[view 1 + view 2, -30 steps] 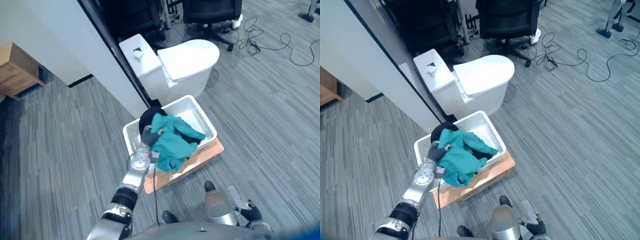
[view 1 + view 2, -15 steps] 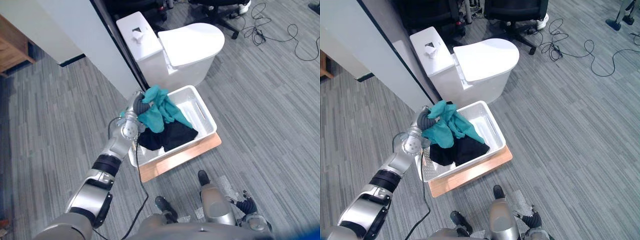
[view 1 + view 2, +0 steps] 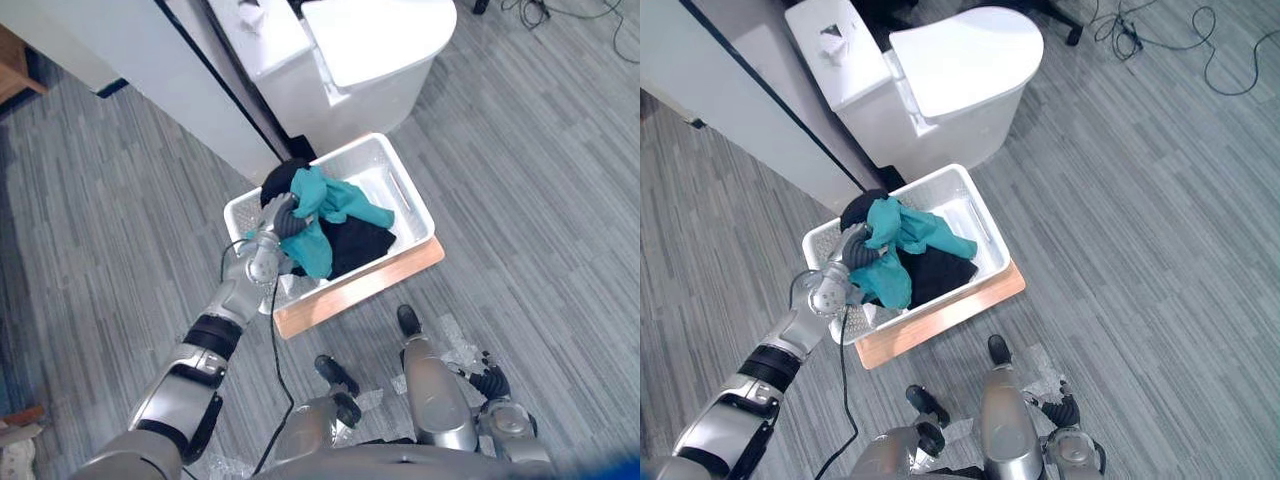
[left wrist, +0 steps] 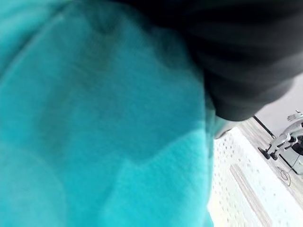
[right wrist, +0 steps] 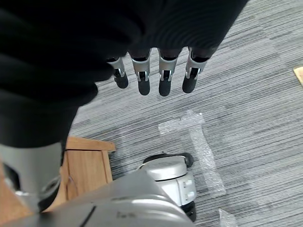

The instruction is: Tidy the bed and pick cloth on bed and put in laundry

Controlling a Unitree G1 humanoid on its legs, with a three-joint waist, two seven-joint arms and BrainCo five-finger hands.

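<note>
A teal cloth (image 3: 330,212) is bunched over the left half of the white laundry basket (image 3: 412,198), on top of a black cloth (image 3: 358,243) that lies inside. My left hand (image 3: 283,221) is at the basket's left side, shut on the teal cloth, which drapes over its dark cover. The left wrist view shows the teal cloth (image 4: 94,123) pressed close, with the basket's perforated wall (image 4: 239,189) beyond it. My right hand (image 5: 144,78) hangs low at my side over the floor, fingers straight and empty.
The basket stands on a small wooden cabinet (image 3: 385,283) on grey plank flooring. A white toilet (image 3: 350,50) is just behind it, and a white wall panel with a black edge (image 3: 215,70) is to the left. Cables (image 3: 1200,40) lie on the floor at far right.
The whole view has shifted as the camera moved. My left hand, still on the teal cloth, has come down from above the basket's left rim, and the cloth now rests lower in the basket.
</note>
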